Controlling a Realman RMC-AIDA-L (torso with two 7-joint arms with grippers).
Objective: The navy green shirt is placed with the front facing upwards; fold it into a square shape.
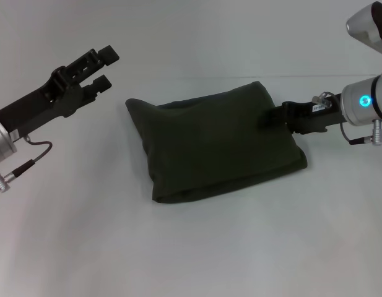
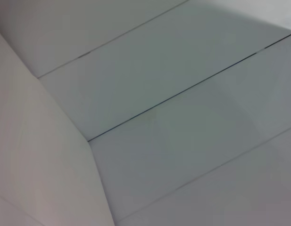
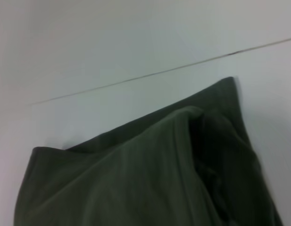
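Observation:
The navy green shirt [image 1: 218,145] lies folded into a rough, slightly tilted square in the middle of the white table, plain dark green side up, with no lettering showing. My right gripper [image 1: 269,117] is low at the shirt's right edge, touching the cloth near its far right corner. In the right wrist view the shirt [image 3: 150,179] fills the lower half, with a raised fold of cloth near its far corner. My left gripper [image 1: 106,67] is raised off the table at the far left, clear of the shirt, open and holding nothing.
The white table [image 1: 197,253] extends all around the shirt. Its far edge meets a pale wall [image 1: 197,37]. The left wrist view shows only pale flat panels [image 2: 183,117] with thin dark seams.

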